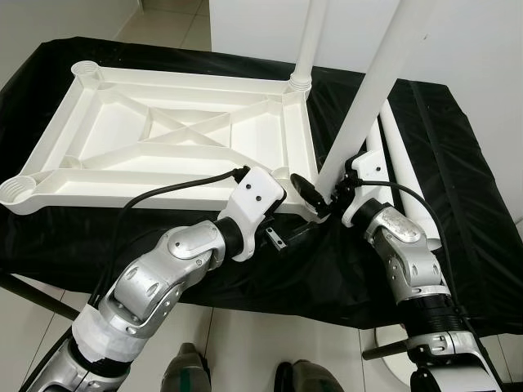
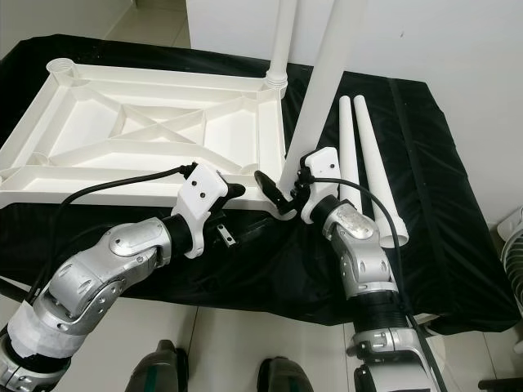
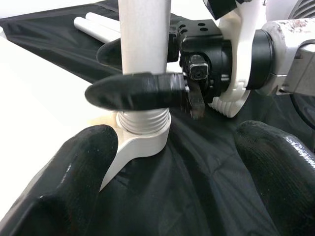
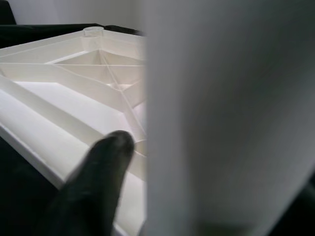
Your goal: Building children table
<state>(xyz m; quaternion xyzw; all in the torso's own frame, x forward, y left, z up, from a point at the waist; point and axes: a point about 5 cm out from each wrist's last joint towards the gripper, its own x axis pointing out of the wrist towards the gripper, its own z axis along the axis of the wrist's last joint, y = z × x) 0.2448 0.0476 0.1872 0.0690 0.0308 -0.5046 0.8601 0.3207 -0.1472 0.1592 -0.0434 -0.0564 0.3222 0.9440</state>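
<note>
— Two black fingers (image 3: 135, 92) of the right gripper (image 1: 320, 192) are clamped round a white leg (image 1: 372, 94), one on either side, just above its threaded foot. Where does that foot sit?

— In the near right corner socket (image 3: 142, 140) of the upturned white tabletop (image 1: 163, 139). From there the leg's long axis rises and leans to the right, its upper end running out past the top of the head view.

— And the left gripper (image 3: 172, 162)?

— Its fingers are spread wide and hold nothing; they sit just beside that same corner, pointing at the socket, over the black cloth.

— What else stands in the tabletop?

— One more leg (image 1: 309, 41), upright in the far right corner. The near left and far left sockets stand open.

— What carries it all?

— A table draped in black cloth (image 1: 458, 163), with the tabletop toward its left side. Two spare legs (image 2: 364, 155) lie side by side on the cloth near the right edge, long axes running front to back. Beyond are pale floor tiles and a white wall (image 1: 482, 41).
</note>
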